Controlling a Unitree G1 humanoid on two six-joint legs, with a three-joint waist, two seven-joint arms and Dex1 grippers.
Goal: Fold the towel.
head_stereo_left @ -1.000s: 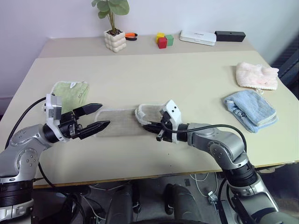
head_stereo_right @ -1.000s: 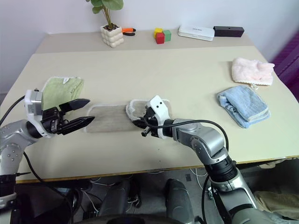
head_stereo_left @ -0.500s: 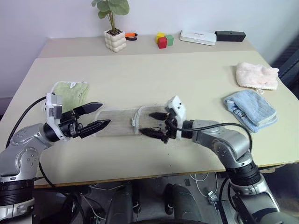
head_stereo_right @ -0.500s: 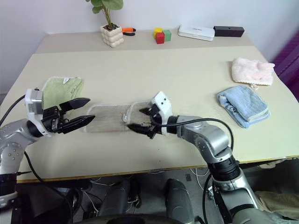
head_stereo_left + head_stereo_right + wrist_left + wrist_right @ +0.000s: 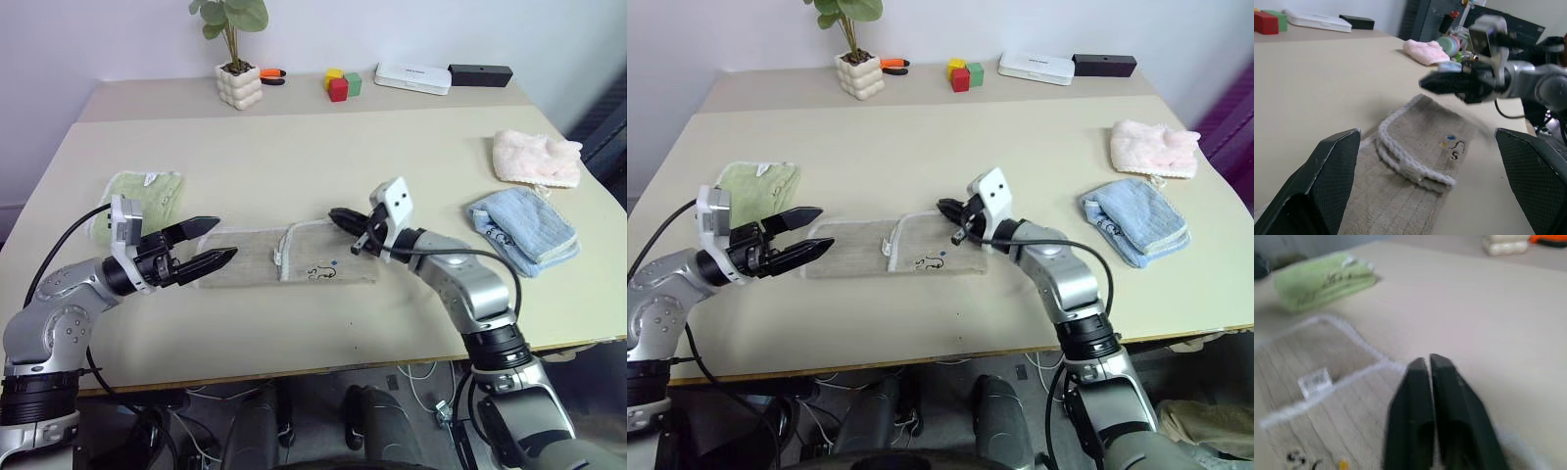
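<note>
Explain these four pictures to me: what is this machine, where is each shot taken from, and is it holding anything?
It is a two-armed robot at a table. Two pictures come from cameras in its head, looking down over the arms; the other two from a camera on each wrist, looking along that arm's black fingers. A beige towel, partly folded, lies between the arms. The left gripper is open beside one end, holding nothing. The right gripper is shut and empty above the other end. Also on the table: a green cloth, a blue cloth, a pink cloth, a potted plant and coloured blocks.
</note>
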